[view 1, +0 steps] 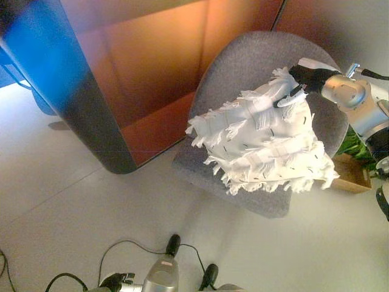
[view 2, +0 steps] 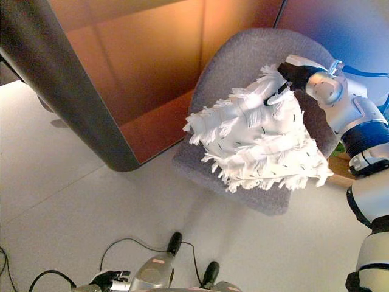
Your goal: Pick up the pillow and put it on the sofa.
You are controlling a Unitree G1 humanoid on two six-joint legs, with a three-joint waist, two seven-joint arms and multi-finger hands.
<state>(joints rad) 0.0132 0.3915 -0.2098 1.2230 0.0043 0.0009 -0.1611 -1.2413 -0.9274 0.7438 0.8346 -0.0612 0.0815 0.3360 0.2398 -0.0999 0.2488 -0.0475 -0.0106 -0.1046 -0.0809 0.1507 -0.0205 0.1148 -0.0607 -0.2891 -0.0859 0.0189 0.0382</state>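
A white fringed pillow [view 1: 264,143] lies on the seat of a grey round-backed sofa chair [view 1: 243,61] and leans against its backrest. My right hand [view 1: 299,80] reaches in from the right, at the pillow's top edge. Its dark fingers curl into the fringe and pinch the pillow there; the fingertips are partly hidden in the tassels. It also shows in the right eye view [view 2: 285,76]. My left hand [view 1: 115,281] hangs low at the bottom of the view, far from the pillow, with its fingers relaxed and empty.
A dark grey curved partition [view 1: 91,121] stands left of the chair, with an orange-brown wall panel [view 1: 152,55] behind it. A wooden crate [view 1: 352,173] holding green plants [view 1: 355,146] sits to the right of the chair. The floor [view 1: 73,207] is white.
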